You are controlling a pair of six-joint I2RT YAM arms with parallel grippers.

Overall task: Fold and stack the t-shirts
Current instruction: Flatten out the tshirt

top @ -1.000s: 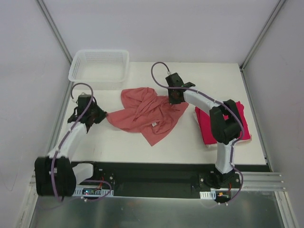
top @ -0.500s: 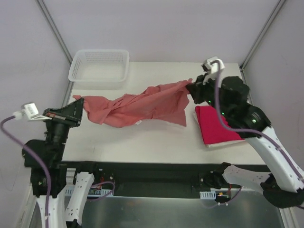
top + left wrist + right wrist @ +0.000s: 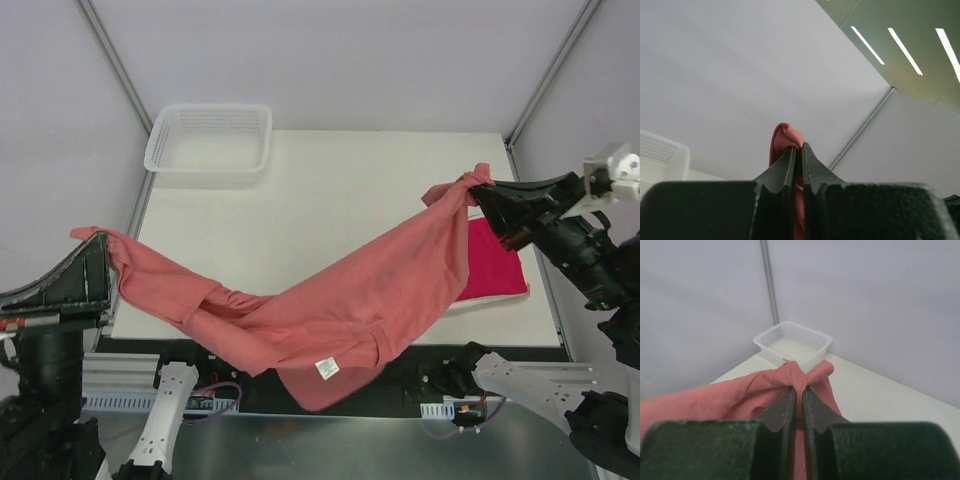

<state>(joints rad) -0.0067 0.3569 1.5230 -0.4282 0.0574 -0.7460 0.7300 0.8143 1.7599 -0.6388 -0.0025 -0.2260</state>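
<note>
The salmon-pink t-shirt [image 3: 340, 300] hangs stretched in the air between both grippers, sagging low in the middle over the table's near edge, its white label showing. My left gripper [image 3: 98, 240] is shut on one end of it, raised high at the far left; the pinched cloth [image 3: 785, 137] pokes above the gripper [image 3: 797, 147]. My right gripper [image 3: 478, 190] is shut on the other end at the upper right; the bunched cloth [image 3: 800, 375] sits at the gripper [image 3: 800, 390]. The crimson-magenta t-shirt [image 3: 495, 270] lies folded on the table's right side, partly hidden by the hanging shirt.
A white mesh basket [image 3: 210, 138] stands at the table's back left corner and also shows in the right wrist view [image 3: 795, 342]. The white table [image 3: 330, 190] is bordered by pale walls with metal corner posts.
Both arms have risen and spread apart, lifting the salmon-pink shirt off the table. It went from crumpled, to stretched low, to hanging high between the grippers.
</note>
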